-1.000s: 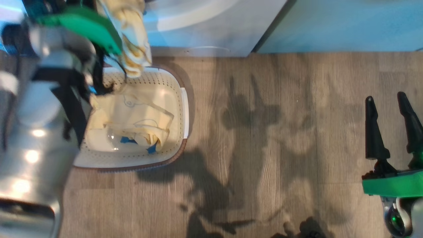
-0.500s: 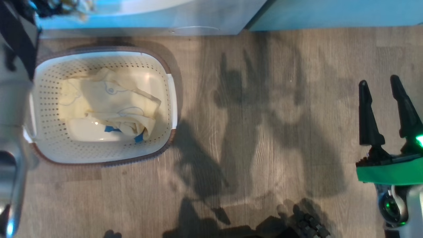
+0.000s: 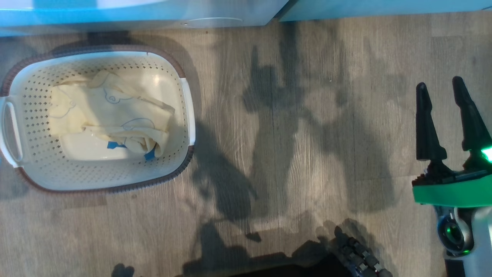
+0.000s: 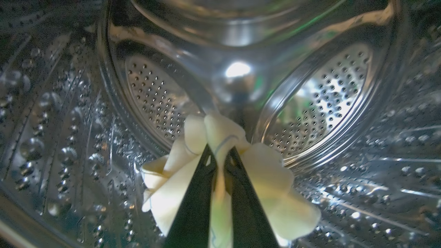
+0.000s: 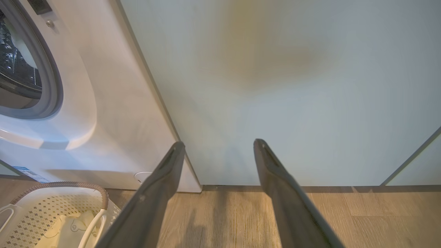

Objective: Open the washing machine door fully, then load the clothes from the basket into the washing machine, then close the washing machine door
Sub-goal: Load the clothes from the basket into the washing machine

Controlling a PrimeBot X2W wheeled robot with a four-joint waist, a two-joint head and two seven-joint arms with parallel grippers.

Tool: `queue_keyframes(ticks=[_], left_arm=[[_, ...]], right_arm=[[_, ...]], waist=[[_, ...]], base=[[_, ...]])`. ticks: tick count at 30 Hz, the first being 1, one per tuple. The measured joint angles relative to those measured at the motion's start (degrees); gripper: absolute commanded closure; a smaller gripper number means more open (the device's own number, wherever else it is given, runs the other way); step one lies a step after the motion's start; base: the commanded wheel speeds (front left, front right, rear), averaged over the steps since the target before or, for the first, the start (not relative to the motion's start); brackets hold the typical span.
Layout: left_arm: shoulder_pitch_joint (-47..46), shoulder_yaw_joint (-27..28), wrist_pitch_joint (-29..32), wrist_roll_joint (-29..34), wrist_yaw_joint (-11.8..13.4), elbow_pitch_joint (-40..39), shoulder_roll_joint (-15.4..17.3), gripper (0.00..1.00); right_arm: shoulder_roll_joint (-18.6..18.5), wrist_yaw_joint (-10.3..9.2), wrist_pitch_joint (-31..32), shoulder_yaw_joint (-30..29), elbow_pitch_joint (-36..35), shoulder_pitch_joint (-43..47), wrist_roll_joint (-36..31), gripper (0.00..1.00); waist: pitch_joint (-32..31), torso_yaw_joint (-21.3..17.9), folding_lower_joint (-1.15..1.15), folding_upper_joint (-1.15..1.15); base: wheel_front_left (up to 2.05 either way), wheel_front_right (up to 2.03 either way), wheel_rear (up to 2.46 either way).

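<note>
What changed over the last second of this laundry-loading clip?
The left gripper, shut on one yellow garment, carried it from above the basket into the washing machine. The right gripper stayed open and idle; the remaining clothes stayed in the basket.

**One end effector clamped, the other wide open**

So the left end effector [image 4: 220,150] has its two dark fingers [image 4: 193,206] running up from the bottom of its wrist view almost together. The tips are pinched on a fold of the clothes [image 4: 272,172], with fabric squeezed into the thin slot between them. The right end effector [image 3: 439,84] sits at the lower right of the head view, pointing up and spread wide, gripping nothing. There's a green collar [image 3: 449,192] behind it with a small green light [image 3: 487,154] lit, and the pale forearm [image 3: 482,246] below. In its own wrist view the right fingers [image 5: 155,193] splay out just the same.
</note>
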Motion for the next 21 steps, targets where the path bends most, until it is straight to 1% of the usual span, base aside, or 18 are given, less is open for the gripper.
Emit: queue_keyframes(ticks=[2, 3, 4, 5, 7, 8, 9, 12, 15, 21], left_arm=[[-0.4, -0.1, -0.1, 0.0, 0.2, 1.9, -0.1, 1.0], [-0.4, -0.1, 0.0, -0.2, 0.2, 3.0, -0.3, 0.91], [-0.3, 0.0, 0.0, -0.6, 0.2, 3.9, -0.3, 0.55], [-0.3, 0.1, 0.2, -1.1, 0.2, 4.9, -0.4, 0.07], [-0.3, 0.2, 0.7, -1.9, -0.4, 6.1, -0.7, 0.06], [-0.3, 0.2, 0.7, -2.2, -0.4, 6.6, -0.9, 0.01], [-0.3, 0.4, 0.8, -2.6, -0.4, 7.0, -1.2, 0.0], [-0.2, 0.3, 1.1, -3.2, -0.8, 7.5, -2.0, 0.0], [0.2, 0.3, 1.0, -3.5, -0.8, 7.9, -2.2, 0.0], [3.4, 0.2, -1.0, -4.3, 0.3, 7.3, -2.9, 0.0]], right_arm=[[0.0, 0.0, 0.0, 0.0, 0.1, -0.3, 0.1, 0.0], [0.0, 0.0, 0.0, 0.0, 0.1, -0.3, 0.1, 0.0], [0.0, 0.0, 0.0, 0.0, 0.2, -0.3, 0.3, 0.0], [0.0, 0.0, 0.0, 0.0, 0.2, -0.3, 0.4, 0.0], [0.0, 0.0, 0.0, -0.1, 0.2, -0.3, 0.4, 0.0], [0.0, 0.0, 0.0, -0.1, 0.2, -0.4, 0.4, 0.0], [0.0, 0.0, 0.0, -0.1, 0.2, -0.4, 0.4, 0.0], [0.0, 0.0, 0.0, -0.4, 0.2, -0.4, 0.4, 0.0], [0.0, 0.0, 0.0, -0.6, 0.2, -0.5, 0.4, 0.0], [0.0, 0.0, 0.0, -1.7, 0.2, -0.5, 0.4, 0.0]], waist=[[0.3, 0.1, 0.0, 0.0], [0.4, 0.2, 0.0, 0.0], [0.5, 0.2, 0.0, 0.0], [0.6, 0.3, -0.01, 0.0], [0.8, 0.5, -0.01, 0.0], [0.9, 0.5, -0.01, 0.0], [1.0, 0.6, -0.01, 0.0], [1.1, 1.0, -0.01, 0.0], [1.1, 1.3, -0.01, 0.0], [0.5, 2.3, -0.01, 0.0]], base=[[0.0, 0.0, 0.0], [0.0, 0.0, 0.0], [0.0, 0.0, 0.0], [0.0, 0.0, 0.0], [0.0, 0.0, 0.0], [0.0, 0.0, 0.0], [0.0, 0.0, 0.0], [0.0, 0.0, 0.0], [0.0, 0.0, 0.0], [0.0, 0.0, 0.0]])
